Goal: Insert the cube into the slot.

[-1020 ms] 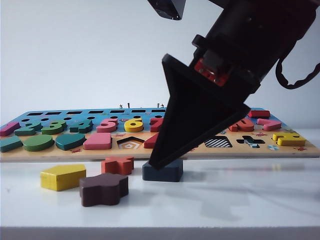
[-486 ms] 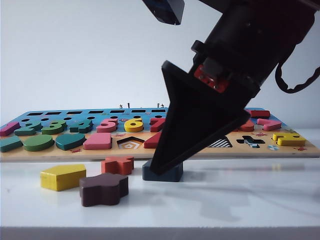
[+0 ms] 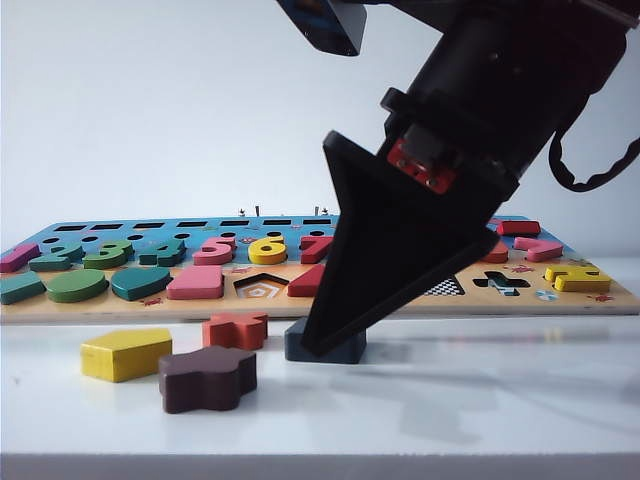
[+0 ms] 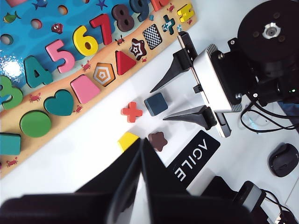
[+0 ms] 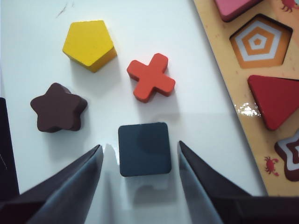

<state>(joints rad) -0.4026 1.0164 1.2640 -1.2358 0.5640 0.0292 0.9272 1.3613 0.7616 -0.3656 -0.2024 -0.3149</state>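
Exterior view: my right gripper [image 3: 325, 340] reaches down to the cube [image 3: 325, 347], which lies on the white table [image 3: 480, 400] just in front of the puzzle board [image 3: 60, 308]. The near finger covers most of the cube's top and middle. Left of the cube lie the red cross block [image 3: 236, 330], the brown flower-shaped block [image 3: 207, 378] and the yellow pentagon block [image 3: 125, 354]. Behind the finger, only an edge of the slot [image 3: 445, 288] with its checkerboard floor shows.

Left wrist view: my left gripper [image 4: 140, 149] is off the board, on the far side of the cube from it, its fingers pressed together on nothing. The cube [image 4: 155, 103] sits between the spread fingers of the right gripper [image 4: 159, 103]. The slot [image 4: 152, 36] is empty and in full view, well apart from the cube.

Right wrist view: the right gripper [image 5: 139, 150] straddles the cube [image 5: 144, 148], jaws spread, a gap of table showing on each side, neither finger touching it. The cross block [image 5: 150, 83] lies just beyond the cube; the board [image 5: 224, 70] is cut off, and the slot is out of frame.
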